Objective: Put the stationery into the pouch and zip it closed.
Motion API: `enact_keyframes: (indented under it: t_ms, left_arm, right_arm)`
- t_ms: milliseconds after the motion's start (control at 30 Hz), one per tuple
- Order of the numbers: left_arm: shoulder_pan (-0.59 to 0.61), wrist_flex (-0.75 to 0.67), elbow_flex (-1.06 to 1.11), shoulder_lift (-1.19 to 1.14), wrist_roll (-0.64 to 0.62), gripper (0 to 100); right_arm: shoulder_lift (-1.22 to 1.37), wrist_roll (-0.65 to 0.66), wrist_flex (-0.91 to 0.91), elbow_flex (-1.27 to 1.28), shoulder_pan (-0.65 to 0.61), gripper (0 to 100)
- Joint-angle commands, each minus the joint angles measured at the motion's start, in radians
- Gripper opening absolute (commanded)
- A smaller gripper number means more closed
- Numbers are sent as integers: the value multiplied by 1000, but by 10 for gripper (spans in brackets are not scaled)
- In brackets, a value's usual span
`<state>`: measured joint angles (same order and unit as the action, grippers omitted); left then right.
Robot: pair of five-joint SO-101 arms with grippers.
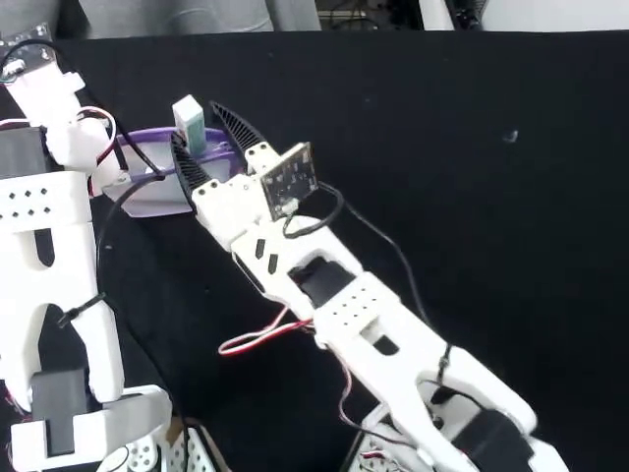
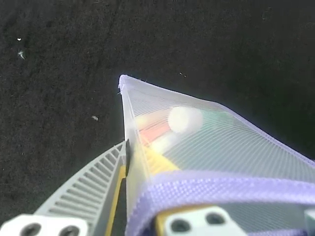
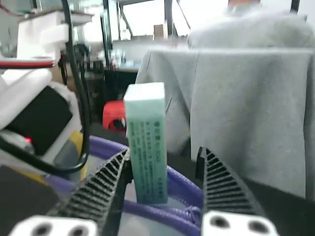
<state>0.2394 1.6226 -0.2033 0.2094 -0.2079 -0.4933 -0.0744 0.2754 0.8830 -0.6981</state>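
Currently, the pouch [image 2: 221,147] is being held up at one end by the left gripper [image 2: 127,158], whose jaws are being pressed together on the mesh wall just under the purple rim [image 2: 221,189]. Through the mesh, a white round piece [image 2: 185,119] and some reddish and yellow pieces are being seen lying inside, too blurred to be named. In the high view the pouch is being held at the far left part of the black table [image 1: 472,147], its mouth turned upward. A pale green eraser [image 3: 145,142] is standing upright in that mouth, its lower end being seen in front of the far rim. The right gripper [image 1: 194,122] is being held around the eraser with its jaws spread: one black finger [image 3: 106,182] is lying against the eraser's side or just beside it, while the other is being held apart from it by a clear gap, so nothing is being pinched by this gripper
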Motion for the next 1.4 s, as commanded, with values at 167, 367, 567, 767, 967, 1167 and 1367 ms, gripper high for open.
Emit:
enact_keyframes:
  t_ms: [167,367,567,767,967,1167,1367]
  left_arm:
    - [-2,-15,7,0,-12,29]
    - [-2,-15,7,-2,-12,29]
    - [-2,-15,8,-8,-12,29]
    - [56,-20,8,-8,-12,29]
    - [96,-21,8,-9,-8,29]
    - [122,-78,65,-8,-5,29]
    - [185,-167,113,0,-5,29]
  right_arm:
    - [-120,2,-155,-85,-14,191]
    - [-120,94,-153,-96,-20,77]
    - [-145,120,-160,-113,-17,45]
    - [-366,112,-396,-127,103,103]
    - [-559,121,-756,-127,176,123]
    - [-559,121,-1062,-96,322,124]
    - [-432,66,-982,53,322,124]
